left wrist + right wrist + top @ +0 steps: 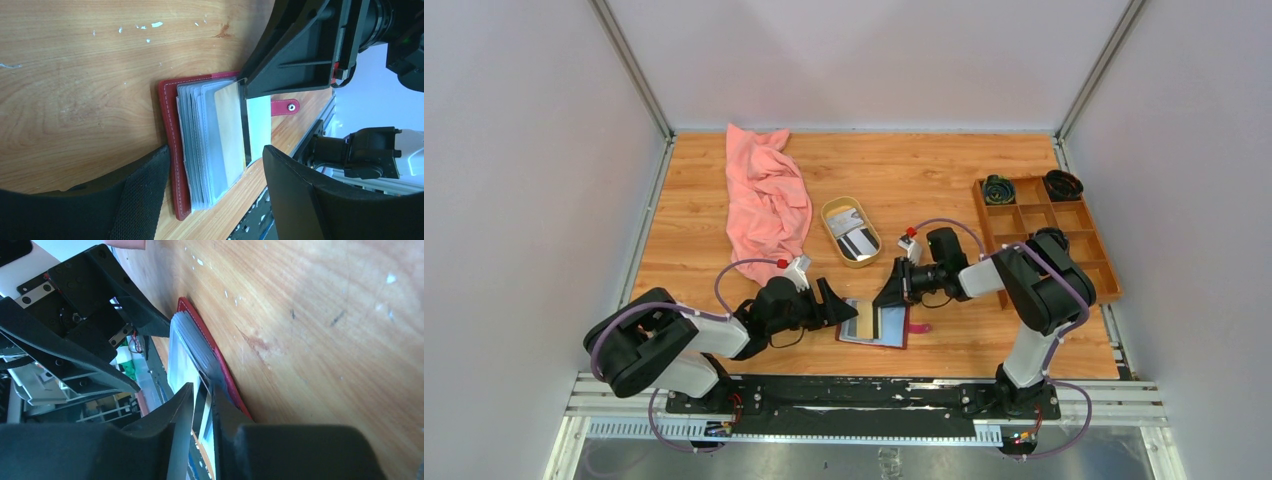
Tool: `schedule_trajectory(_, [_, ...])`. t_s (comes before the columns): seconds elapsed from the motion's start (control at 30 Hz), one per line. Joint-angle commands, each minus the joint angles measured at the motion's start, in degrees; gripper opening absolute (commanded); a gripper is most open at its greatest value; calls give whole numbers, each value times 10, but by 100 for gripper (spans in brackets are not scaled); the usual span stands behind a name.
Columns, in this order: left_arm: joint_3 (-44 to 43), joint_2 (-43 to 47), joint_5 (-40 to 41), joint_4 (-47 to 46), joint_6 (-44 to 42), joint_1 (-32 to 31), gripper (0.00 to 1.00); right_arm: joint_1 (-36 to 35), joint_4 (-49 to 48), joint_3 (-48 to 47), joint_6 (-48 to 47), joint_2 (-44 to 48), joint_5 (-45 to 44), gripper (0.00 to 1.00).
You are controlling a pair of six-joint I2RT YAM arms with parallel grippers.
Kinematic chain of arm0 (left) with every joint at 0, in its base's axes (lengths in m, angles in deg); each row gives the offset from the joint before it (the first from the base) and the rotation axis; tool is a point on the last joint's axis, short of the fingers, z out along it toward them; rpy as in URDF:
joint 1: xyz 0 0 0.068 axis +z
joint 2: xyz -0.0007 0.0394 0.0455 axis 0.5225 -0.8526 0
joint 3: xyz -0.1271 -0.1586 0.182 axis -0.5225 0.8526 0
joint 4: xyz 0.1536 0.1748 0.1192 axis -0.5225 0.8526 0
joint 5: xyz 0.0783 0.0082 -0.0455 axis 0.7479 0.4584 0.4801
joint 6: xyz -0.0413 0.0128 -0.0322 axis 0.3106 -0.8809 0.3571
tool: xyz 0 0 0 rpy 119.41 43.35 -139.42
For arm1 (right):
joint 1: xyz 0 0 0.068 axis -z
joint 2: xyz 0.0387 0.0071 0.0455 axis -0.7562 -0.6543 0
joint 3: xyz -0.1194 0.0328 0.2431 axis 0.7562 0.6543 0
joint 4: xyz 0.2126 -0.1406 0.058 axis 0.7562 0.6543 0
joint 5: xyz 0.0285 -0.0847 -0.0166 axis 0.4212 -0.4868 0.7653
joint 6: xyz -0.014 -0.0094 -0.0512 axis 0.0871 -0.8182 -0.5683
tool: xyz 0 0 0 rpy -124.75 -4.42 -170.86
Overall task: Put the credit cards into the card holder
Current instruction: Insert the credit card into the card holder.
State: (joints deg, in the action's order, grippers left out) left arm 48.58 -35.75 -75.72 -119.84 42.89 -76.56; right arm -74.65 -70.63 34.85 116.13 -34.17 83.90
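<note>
Left fingers (pixel 300 200) wide apart, open card holder (pixel 170 130) between them; right fingers (pixel 165 440) narrowly apart at white card (pixel 258 125) edge.

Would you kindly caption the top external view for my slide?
The left fingers and right fingers meet at the open red card holder; more cards lie in the oval dish.

Top camera looked down from high behind, far off, whole table (pixel 904 170). Wrist cameras sat low, close, facing each other across wallet (pixel 210 140) (pixel 192 335).
</note>
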Motion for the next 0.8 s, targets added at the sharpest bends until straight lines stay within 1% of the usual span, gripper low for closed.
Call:
schedule_trajectory(0.0, [19, -11, 26, 68, -8, -6, 75, -10, 91, -35, -93, 5, -10, 32])
schedule_trajectory(0.03, [20, -11, 26, 68, -8, -6, 75, -10, 113, -42, -114, 10, -10, 38])
schedule_trajectory(0.13, [22, -7, 26, 68, -10, -6, 75, -10, 162, -56, -156, 27, -12, 49])
schedule_trajectory(0.43, [30, 11, 28, 68, -11, -6, 75, -17, 264, -101, -273, 71, -17, 68])
schedule_trajectory(0.5, [29, 12, 27, 68, -12, -6, 74, -18, 296, -114, -311, 81, -9, 71])
schedule_trajectory(0.6, [33, 18, 31, 68, -12, -6, 73, -19, 365, -140, -429, 104, 3, 72])
schedule_trajectory(0.7, [37, 25, 35, 69, -16, -6, 71, -20, 448, -166, -575, 138, 24, 67])
schedule_trajectory(0.77, [38, 27, 38, 69, -20, -6, 71, -25, 492, -177, -660, 158, 25, 60])
